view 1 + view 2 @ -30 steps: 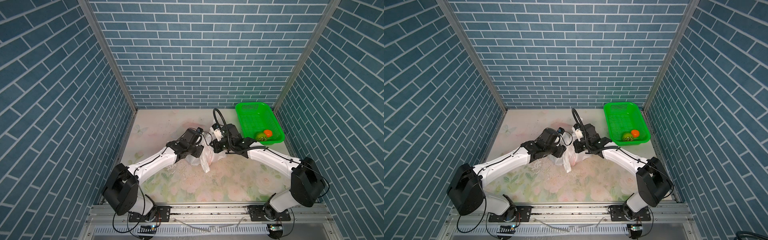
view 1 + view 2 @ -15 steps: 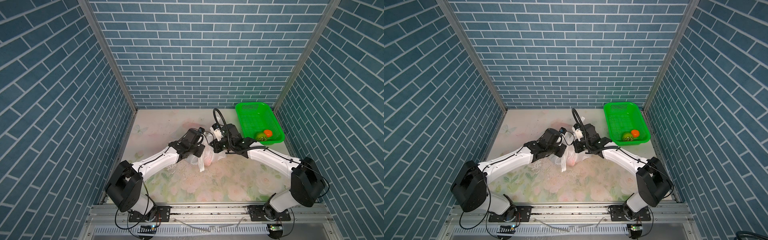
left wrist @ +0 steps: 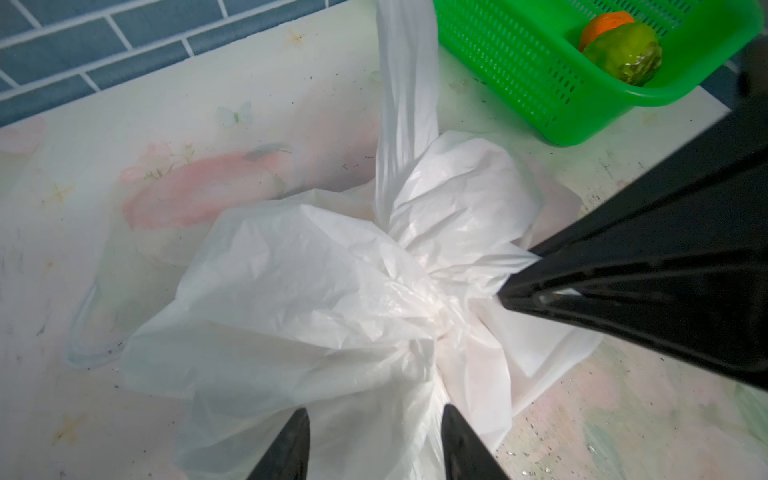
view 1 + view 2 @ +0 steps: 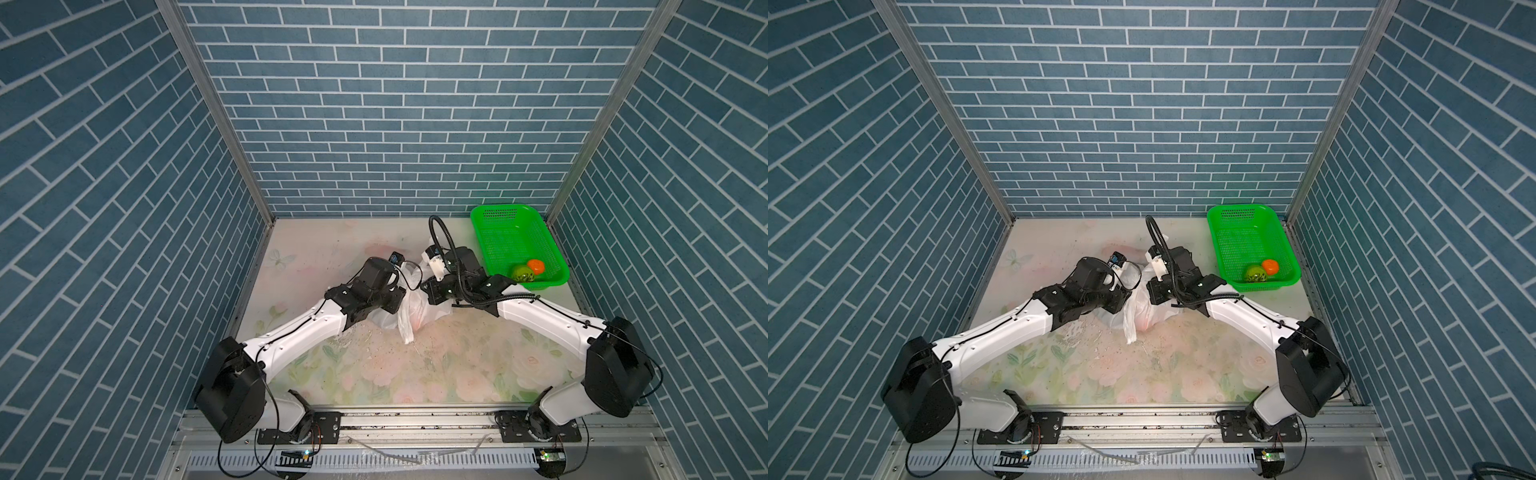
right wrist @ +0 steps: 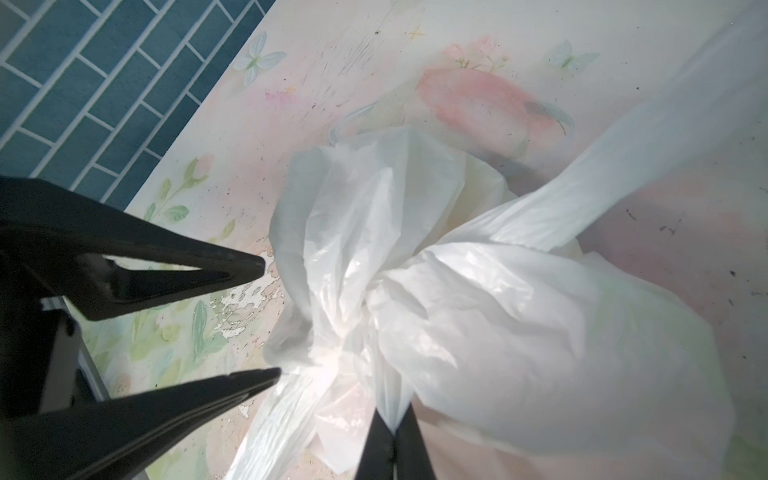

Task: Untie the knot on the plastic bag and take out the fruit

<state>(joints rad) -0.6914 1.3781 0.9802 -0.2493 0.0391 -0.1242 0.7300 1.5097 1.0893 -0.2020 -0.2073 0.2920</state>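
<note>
Both the left tool [image 5: 271,320], spread, and right tool [image 5: 392,428], pinching the plastic bag [image 5: 519,332], flank the knot [image 5: 336,345].

Plastic bag [image 4: 419,311] centre of table [image 4: 374,374]; basket [image 4: 540,286] behind, right of it; ball [image 4: 522,272], piece [image 4: 536,266] in basket.

Robot lab test cell, not a home. The walls [image 4: 374,124] are panels printed with blue brick, held up by bare aluminium posts [image 4: 210,95]. Left arm [image 4: 299,332] and right arm [image 4: 548,320] are bolted to a metal rail [image 4: 415,419] with a lit circuit board [image 4: 297,456] below, facing a table [image 4: 395,374] under a floral sheet.
</note>
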